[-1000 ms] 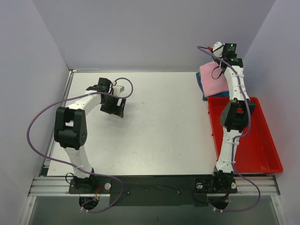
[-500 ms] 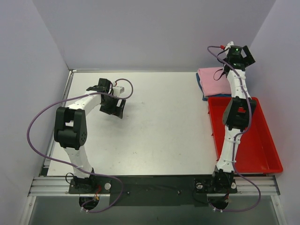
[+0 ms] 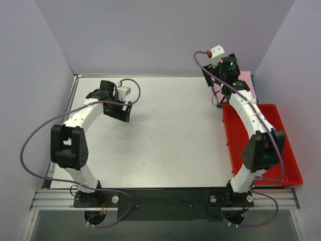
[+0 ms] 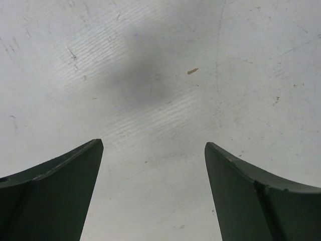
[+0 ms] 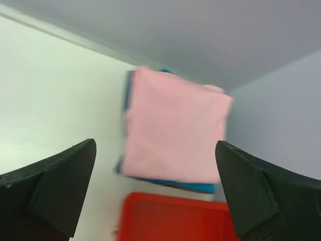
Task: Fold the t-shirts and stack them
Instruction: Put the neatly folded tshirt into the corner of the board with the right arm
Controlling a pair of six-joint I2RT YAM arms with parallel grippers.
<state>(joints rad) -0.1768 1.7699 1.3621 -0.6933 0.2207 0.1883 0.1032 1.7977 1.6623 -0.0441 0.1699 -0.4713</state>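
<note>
Nearest, on the right, lay one red tray [image 3: 288, 165]. Mid-table, the left gripper [image 4: 153, 144] hung with jaws parted, grasping nothing, over the scratched table [image 3: 170, 135]. Farther off, the right gripper [image 5: 155, 144] hovered spread wide and unladen, facing the far right corner. There sat both t-shirts, two in all: one pink t-shirt [image 5: 173, 130], folded square, atop one teal t-shirt [image 5: 198, 187], just beyond the tray. Folding and stacking appeared complete. The next move probably called only for withdrawing both arms without snagging the pile.

Lab cell, plain-walled metal table [image 3: 170, 145]
</note>
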